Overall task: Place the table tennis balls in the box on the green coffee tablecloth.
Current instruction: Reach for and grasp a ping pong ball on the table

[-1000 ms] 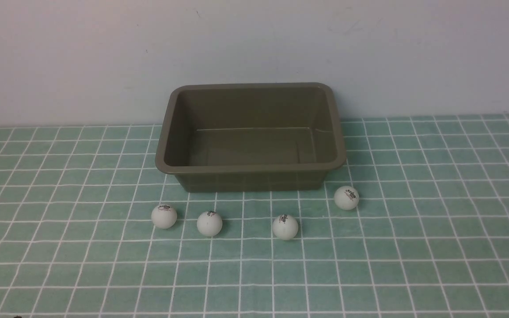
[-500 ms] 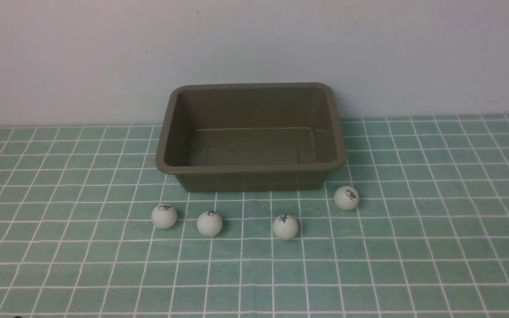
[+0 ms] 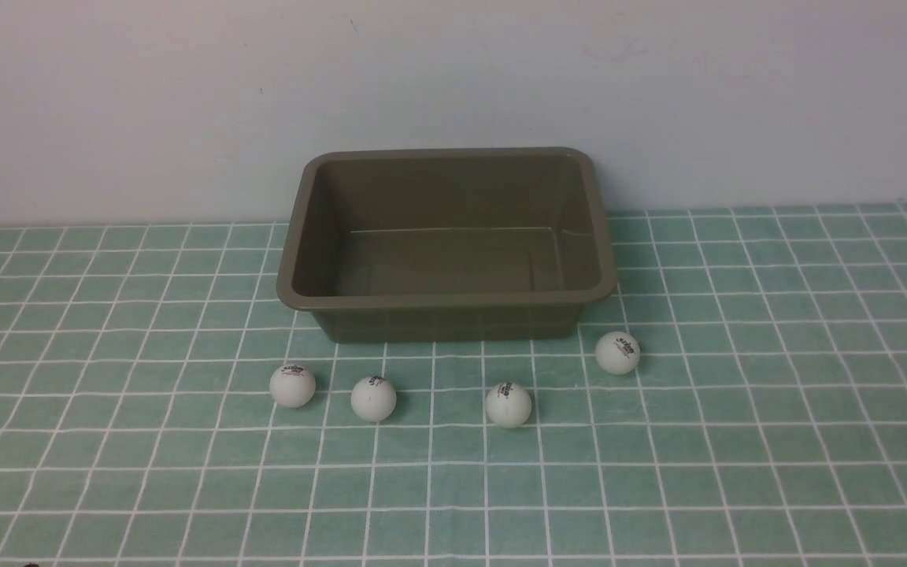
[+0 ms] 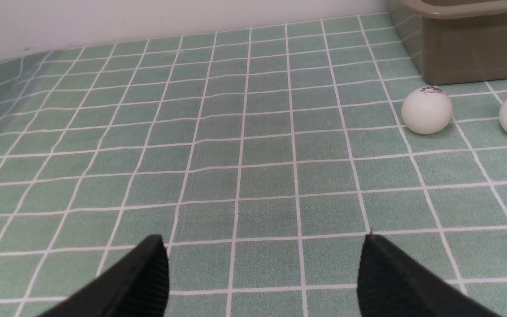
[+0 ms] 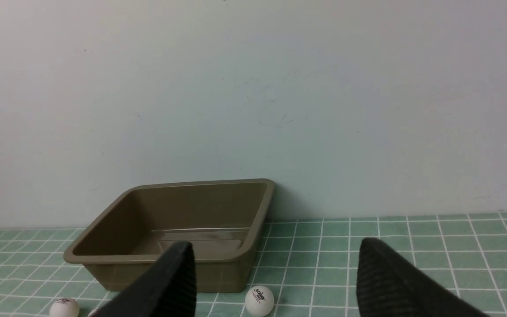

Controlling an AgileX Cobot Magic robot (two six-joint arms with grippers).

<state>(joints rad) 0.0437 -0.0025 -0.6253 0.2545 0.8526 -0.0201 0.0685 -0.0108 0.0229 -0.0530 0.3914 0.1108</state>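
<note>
Nothing is moving: four table tennis balls [image 3: 373, 398] are staying on the green coffee tablecloth [image 3: 107, 472], near side of the empty box [image 3: 453, 300]. Both jaws are standing spread, empty; no loading is starting.

The box [image 3: 446, 300] looks like smooth olive plastic, slight sheen on its floor. The table tennis balls [image 3: 373, 398] are matt white with printed logos. The green coffee tablecloth [image 3: 107, 441] is soft-looking cloth, a bit rippled just ahead of the left gripper [image 4: 263, 240], which is matt black, finely textured. The wall [image 3: 186, 94] is flat matt paint.
</note>
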